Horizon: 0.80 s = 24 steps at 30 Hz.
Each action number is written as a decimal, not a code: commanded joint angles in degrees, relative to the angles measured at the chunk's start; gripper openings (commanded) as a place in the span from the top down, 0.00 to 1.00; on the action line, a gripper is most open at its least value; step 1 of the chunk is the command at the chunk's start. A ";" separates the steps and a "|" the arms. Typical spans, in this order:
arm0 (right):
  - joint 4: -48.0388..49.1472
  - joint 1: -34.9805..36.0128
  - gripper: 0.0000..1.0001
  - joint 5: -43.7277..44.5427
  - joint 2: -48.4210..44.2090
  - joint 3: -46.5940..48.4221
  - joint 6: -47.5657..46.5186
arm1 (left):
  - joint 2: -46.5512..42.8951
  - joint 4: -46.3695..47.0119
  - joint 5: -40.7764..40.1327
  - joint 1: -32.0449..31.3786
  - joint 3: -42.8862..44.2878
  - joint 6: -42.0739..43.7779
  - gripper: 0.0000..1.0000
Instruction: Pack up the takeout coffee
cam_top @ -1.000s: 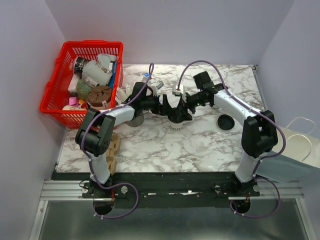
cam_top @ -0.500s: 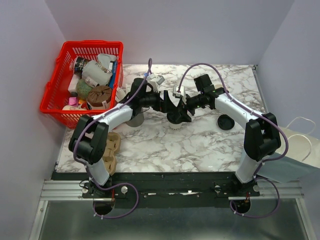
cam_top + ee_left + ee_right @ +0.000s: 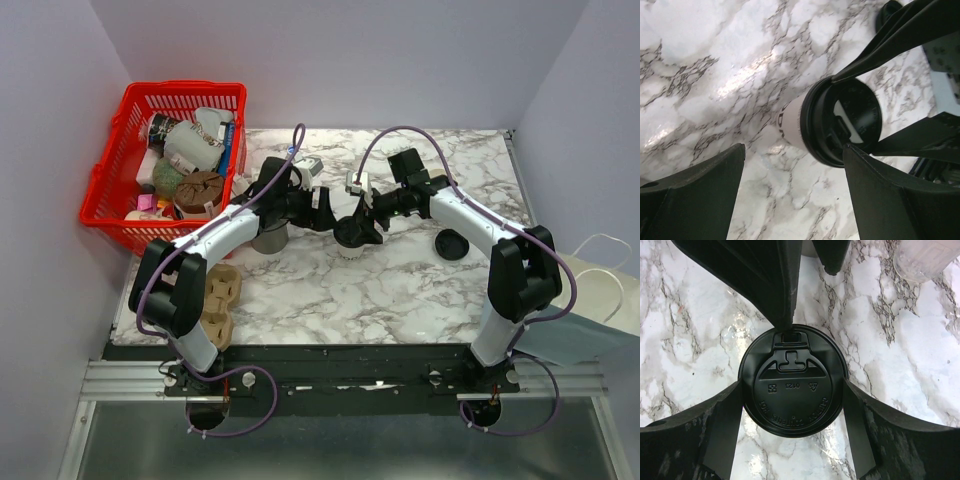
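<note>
One takeout coffee cup (image 3: 349, 246), cream-white with a black lid (image 3: 792, 407), stands upright mid-table. My right gripper (image 3: 353, 229) reaches down over it, and in the right wrist view its fingers (image 3: 792, 385) press on both sides of the lid. My left gripper (image 3: 327, 211) is open and empty just left of the cup. In the left wrist view (image 3: 792, 155) the cup's side (image 3: 789, 120) and lid sit ahead of its spread fingers, and one finger tip is close to the lid's rim. That finger (image 3: 782, 285) also shows in the right wrist view.
A red basket (image 3: 108, 165) of mixed items stands at the back left. A grey cup (image 3: 270, 238) is under the left arm. A loose black lid (image 3: 452, 244) lies to the right. A cardboard cup carrier (image 3: 220, 298) sits front left. A clear bottle (image 3: 925, 260) stands behind the cup.
My left gripper has drawn back a little to the left, away from the cup. My right gripper and the cup have stayed nearly in place.
</note>
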 commanded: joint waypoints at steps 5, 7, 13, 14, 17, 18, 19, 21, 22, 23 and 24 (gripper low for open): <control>-7.15 0.10 0.36 5.87 4.13 -5.45 1.19 | -1.28 -0.28 1.67 0.10 2.18 1.39 0.11; -6.88 -0.34 0.32 3.23 3.43 -4.84 2.86 | -2.08 1.74 3.69 0.10 2.27 1.21 0.11; -5.74 -1.22 0.18 0.94 2.28 -2.29 6.38 | -2.69 3.07 7.13 0.01 3.85 2.10 0.09; -5.57 -1.31 0.16 1.03 2.19 -1.68 6.55 | -2.78 3.33 8.18 0.01 3.94 1.92 0.09; -5.48 -1.48 0.00 0.85 1.84 -1.14 6.99 | -3.31 3.94 9.33 0.01 4.47 1.66 0.09; -5.48 -1.48 0.00 1.03 1.76 -1.06 6.82 | -3.57 3.77 9.76 0.01 4.90 1.74 0.08; -5.48 -1.48 0.00 1.20 1.75 -0.97 6.82 | -3.75 3.68 9.86 0.10 5.17 1.83 0.09; -5.65 -1.40 0.00 1.47 1.75 -0.97 6.29 | -4.01 2.81 10.64 0.01 6.40 1.92 0.08; -5.83 -1.48 0.00 1.56 1.93 -0.88 6.12 | -4.53 2.63 10.82 0.01 6.84 2.09 0.08; -5.83 -1.48 0.00 1.73 2.02 -0.79 6.20 | -4.71 2.45 10.91 0.01 7.19 2.09 0.08; -6.09 -1.48 0.00 1.91 2.19 -0.44 6.03 | -4.98 2.36 11.17 0.01 7.98 2.18 0.09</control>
